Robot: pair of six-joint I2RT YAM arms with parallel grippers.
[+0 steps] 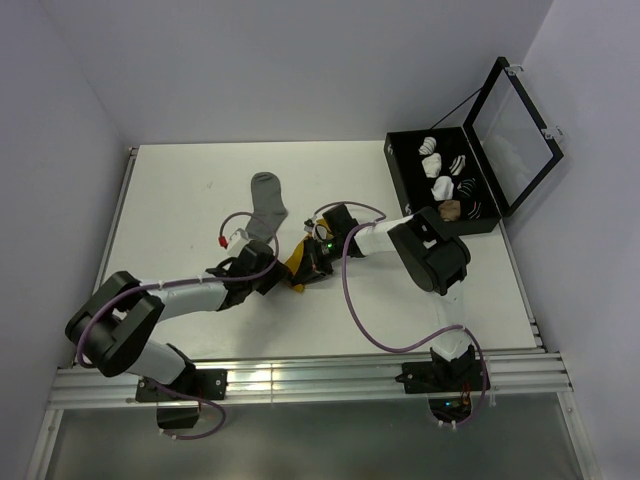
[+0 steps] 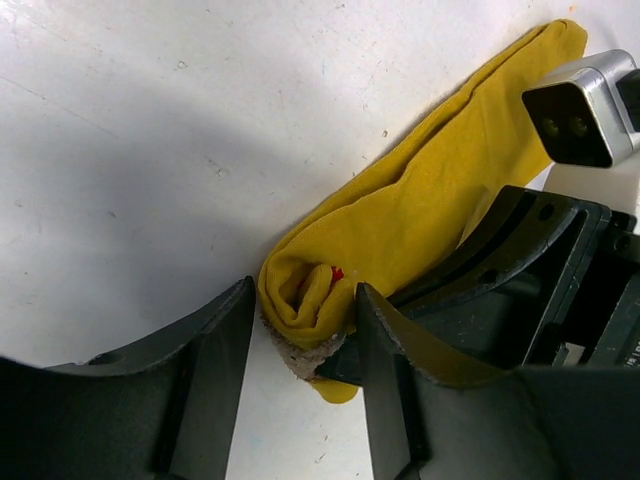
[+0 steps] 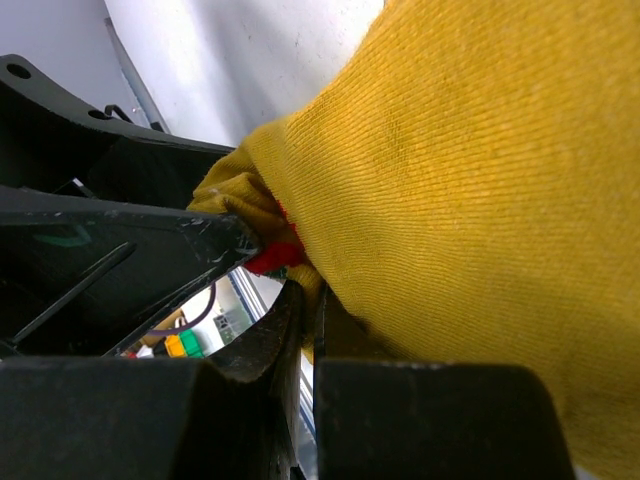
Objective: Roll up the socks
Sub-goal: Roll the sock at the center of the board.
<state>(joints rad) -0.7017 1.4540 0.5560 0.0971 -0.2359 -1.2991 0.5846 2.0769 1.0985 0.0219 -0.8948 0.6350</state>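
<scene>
The mustard-yellow sock (image 1: 297, 264) lies mid-table, its near end rolled into a small bundle (image 2: 305, 295) with a red mark showing. My left gripper (image 2: 303, 315) is open and straddles that rolled end: the right finger (image 2: 385, 340) touches it, while the left finger (image 2: 215, 350) stands just beside it. My right gripper (image 3: 308, 295) is shut on a fold of the yellow sock (image 3: 460, 180) right next to the roll, and its black body (image 2: 520, 270) presses against the sock from the right. The grey sock (image 1: 268, 200) lies flat and untouched farther back.
An open black case (image 1: 395, 170) at the back right holds white, striped and tan sock bundles, its clear lid (image 1: 515, 120) raised. Purple cables loop over the table near both arms. A metal rail (image 1: 300, 375) runs along the near edge.
</scene>
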